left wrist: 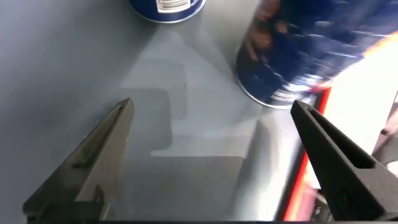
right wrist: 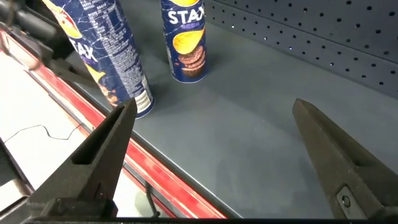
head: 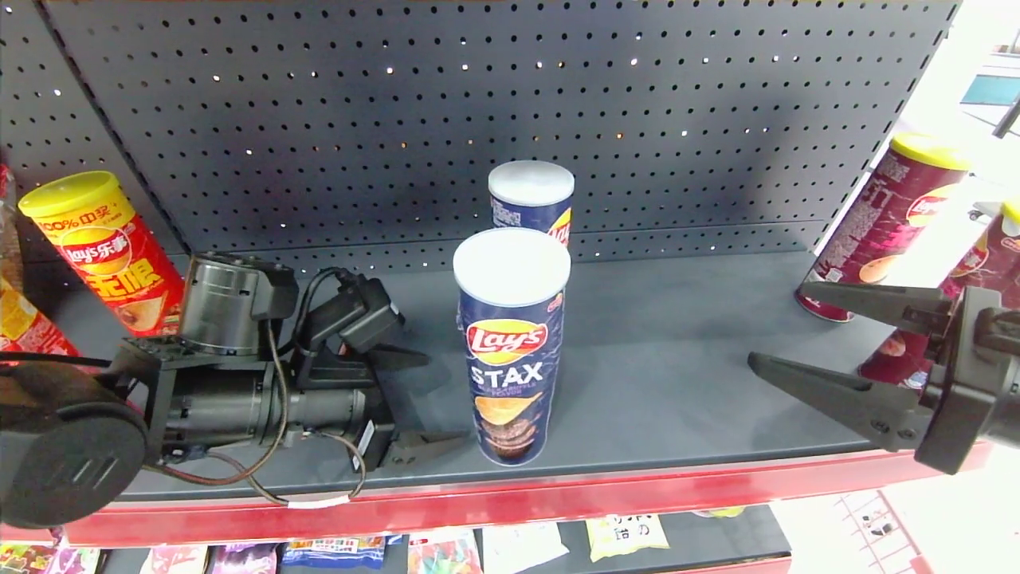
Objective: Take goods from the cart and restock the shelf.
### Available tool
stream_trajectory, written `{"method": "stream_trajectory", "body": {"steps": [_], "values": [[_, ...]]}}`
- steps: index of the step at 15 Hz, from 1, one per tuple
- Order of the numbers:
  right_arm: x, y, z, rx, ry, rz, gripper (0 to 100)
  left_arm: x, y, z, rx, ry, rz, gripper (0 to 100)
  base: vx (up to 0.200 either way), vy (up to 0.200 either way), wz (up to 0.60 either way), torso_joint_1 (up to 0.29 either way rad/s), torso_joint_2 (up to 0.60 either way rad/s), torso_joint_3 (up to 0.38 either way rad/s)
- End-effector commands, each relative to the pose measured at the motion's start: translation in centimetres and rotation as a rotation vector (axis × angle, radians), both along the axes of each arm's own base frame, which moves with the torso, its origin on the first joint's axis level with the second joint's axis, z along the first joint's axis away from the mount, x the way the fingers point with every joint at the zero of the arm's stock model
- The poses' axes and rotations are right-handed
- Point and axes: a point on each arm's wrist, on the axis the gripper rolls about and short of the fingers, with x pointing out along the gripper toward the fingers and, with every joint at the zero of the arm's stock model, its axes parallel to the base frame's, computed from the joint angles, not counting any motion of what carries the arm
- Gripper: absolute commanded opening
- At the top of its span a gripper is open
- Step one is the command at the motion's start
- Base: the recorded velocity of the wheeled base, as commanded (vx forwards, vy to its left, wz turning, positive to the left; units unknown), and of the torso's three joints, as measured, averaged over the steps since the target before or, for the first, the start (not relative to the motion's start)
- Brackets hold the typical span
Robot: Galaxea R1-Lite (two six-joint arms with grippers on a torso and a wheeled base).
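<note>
Behind everything, the pegboard: we see a dark grey perforated back panel rising from the rear of the deck.
Shelf: a grey deck with a red front lip; the middle of it carries two blue cans, and other cans stand at both ends.
Left gripper: we find it low over the deck at the robot's left, pointing toward the front blue can. Its fingers are spread wide with nothing between them, and the nearer fingertip sits just beside the can's base without touching.
Right gripper: it hangs over the right front part of the deck, well apart from the blue cans. Its fingers are also spread wide and hold nothing.
Front blue can: a tall crisp tube with a white lid, upright near the red lip, about mid-shelf.
Rear blue can: the same kind, upright, directly behind the front one and close to the back panel; we cannot tell whether the two touch.
Maroon cans: two yellow-lidded tubes at the right end.
Red can: yellow-lidded, at the left end.
Packets: small bright bags on the level below.
</note>
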Motion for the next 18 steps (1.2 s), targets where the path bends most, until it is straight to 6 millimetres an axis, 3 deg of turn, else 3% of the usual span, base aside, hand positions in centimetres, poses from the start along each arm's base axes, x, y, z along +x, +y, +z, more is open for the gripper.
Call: {"method": "stream_trajectory", "body": {"steps": [1, 3, 7, 8, 9, 11, 14, 15, 16, 18], "values": [[0.0, 0.0, -0.5, -0.009, 0.014, 0.002, 100, -3.2, 1.6, 2.3, -0.07, -0.033, 0.036, 100, 0.0, 0.0, 0.0, 0.0, 0.0, 0.0], [-0.6, -0.3, -1.0, -0.014, 0.022, 0.005, 100, -6.1, 3.1, 3.4, -0.091, -0.058, 0.088, 100, 0.0, 0.0, 0.0, 0.0, 0.0, 0.0], [-4.5, -2.6, -3.0, 0.0, -0.006, 0.004, 100, -16.0, 8.4, 4.9, -0.138, -0.097, 0.324, 100, 0.0, 0.0, 0.0, 0.0, 0.0, 0.0], [-5.3, -3.2, -3.5, 0.004, -0.014, -0.004, 100, -17.6, 9.4, 4.8, -0.131, -0.095, 0.399, 100, 0.0, 0.0, 0.0, 0.0, 0.0, 0.0], [-6.7, -4.4, -4.1, 0.002, -0.022, -0.079, 100, -20.7, 11.2, 4.1, -0.128, -0.103, 0.543, 100, 0.0, 0.0, 0.0, 0.0, 0.0, 0.0], [-8.9, -6.5, -4.4, -0.008, -0.012, -0.255, 100, -25.1, 13.6, 1.4, -0.092, -0.134, 0.676, 100, 0.0, 0.0, 0.0, 0.0, 0.0, 0.0], [-12.7, -8.3, -6.3, 0.019, 0.01, -0.508, 100, -27.4, 14.8, -1.6, -0.071, -0.19, 0.884, 100, 0.0, 0.0, 0.0, 0.0, 0.0, 0.0], [-12.9, -8.4, -6.5, 0.019, 0.014, -0.52, 100, -27.5, 14.8, -1.8, -0.074, -0.193, 0.89, 100, 0.0, 0.0, 0.0, 0.0, 0.0, 0.0], [-15.0, -8.6, -7.6, 0.024, 0.005, -0.583, 100, -28.5, 14.9, -3.6, -0.1, -0.246, 0.994, 100, 0.0, 0.0, 0.0, 0.0, 0.0, 0.0], [-16.4, -8.7, -9.1, 0.023, 0.009, -0.619, 100, -28.5, 15.0, -4.1, -0.126, -0.242, 1.123, 100, 0.0, 0.0, 0.0, 0.0, 0.0, 0.0]]}}
